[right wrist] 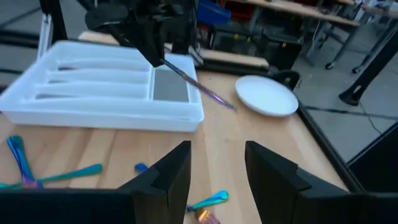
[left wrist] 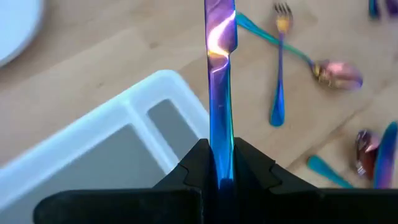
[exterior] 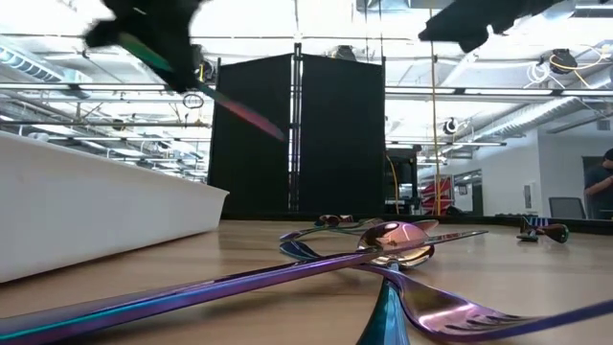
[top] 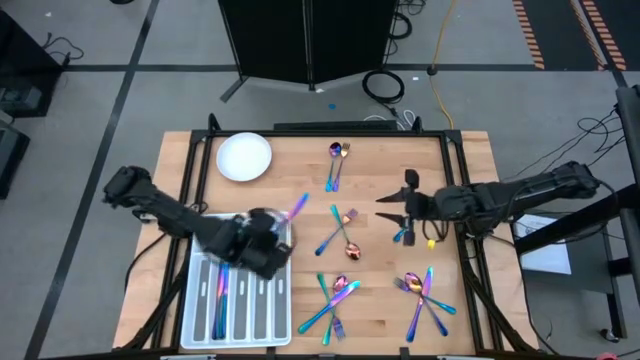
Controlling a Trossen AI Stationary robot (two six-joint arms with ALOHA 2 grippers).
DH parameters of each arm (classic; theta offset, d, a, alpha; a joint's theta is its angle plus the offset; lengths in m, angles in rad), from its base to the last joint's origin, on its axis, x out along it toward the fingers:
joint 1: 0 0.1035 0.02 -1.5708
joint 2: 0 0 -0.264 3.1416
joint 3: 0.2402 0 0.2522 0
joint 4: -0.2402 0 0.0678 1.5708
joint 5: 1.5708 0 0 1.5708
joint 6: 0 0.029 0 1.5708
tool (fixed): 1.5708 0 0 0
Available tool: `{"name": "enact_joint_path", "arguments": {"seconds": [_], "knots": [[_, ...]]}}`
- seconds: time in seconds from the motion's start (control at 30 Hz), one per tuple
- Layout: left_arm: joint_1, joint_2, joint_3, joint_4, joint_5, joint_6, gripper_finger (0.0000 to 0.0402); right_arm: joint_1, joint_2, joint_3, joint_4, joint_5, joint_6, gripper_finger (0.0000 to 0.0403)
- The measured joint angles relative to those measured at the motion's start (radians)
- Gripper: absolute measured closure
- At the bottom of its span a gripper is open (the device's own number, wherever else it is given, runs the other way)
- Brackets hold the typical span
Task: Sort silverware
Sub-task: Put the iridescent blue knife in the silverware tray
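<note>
Silverware for sorting is split three ways: some pieces already lie in the tray's (top: 283,325) long slots at the table's left front, one knife (left wrist: 221,93) is in the air, and the rest lie scattered over the wooden table (top: 465,150). The left gripper (top: 262,243) is clamped on the knife's handle end, blade projecting forward, above the tray's far right corner; this looks like a carry posture ahead of lowering it into a slot. White plate (top: 245,157) sits at the rear left, well apart from the tray, not obstructing. At centre, loose forks and spoons (top: 341,237) lie crossed over one another, which may hinder single picks. The right gripper (top: 397,209) hovers over the table's right-centre, fingers spread and empty, a few pieces near it. Nothing stands between knife and tray.
</note>
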Motion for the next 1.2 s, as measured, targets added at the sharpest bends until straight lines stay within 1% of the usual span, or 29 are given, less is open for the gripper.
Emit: {"name": "enact_joint_path", "arguments": {"seconds": [0.1, 0.2, 0.33, 0.4, 0.47, 0.6, 0.8, 0.87, 1.0, 1.2], "knots": [[-0.104, -0.014, 0.000, -0.097, -0.105, -0.229, 0.0351, 0.000, -0.027, 0.000, 0.001, -0.005, -0.003, 0.0261], [-0.194, -0.008, 0.000, -0.180, -0.149, -0.399, 0.0351, 0.000, -0.032, 0.000, 0.002, -0.007, -0.007, 0.0261], [-0.282, 0.032, 0.000, -0.272, -0.144, -0.569, 0.0351, 0.000, -0.028, -0.001, 0.007, -0.007, -0.007, 0.0261], [-0.320, 0.055, 0.000, -0.314, -0.113, -0.646, 0.0351, 0.000, -0.026, -0.001, 0.012, -0.007, -0.007, 0.0261], [-0.357, 0.083, 0.000, -0.316, -0.076, -0.704, 0.0351, 0.000, -0.023, -0.001, 0.013, -0.007, 0.002, 0.0261], [-0.411, 0.132, 0.000, -0.262, -0.003, -0.733, 0.0351, 0.000, -0.018, -0.001, 0.014, -0.007, 0.020, 0.0261], [-0.464, 0.196, 0.000, -0.139, 0.008, -0.734, 0.0351, 0.000, -0.006, -0.001, 0.008, -0.008, 0.054, 0.0261], [-0.480, 0.210, 0.000, -0.111, 0.026, -0.738, 0.0351, 0.000, -0.001, -0.001, -0.004, -0.007, 0.063, 0.0261], [-0.526, 0.214, 0.007, -0.097, 0.066, -0.757, 0.0351, 0.000, 0.013, -0.001, -0.014, -0.008, 0.086, 0.0261], [-0.582, 0.214, 0.096, -0.134, 0.071, -0.756, 0.0351, 0.000, 0.070, -0.001, -0.004, -0.008, 0.099, 0.0261]]}}
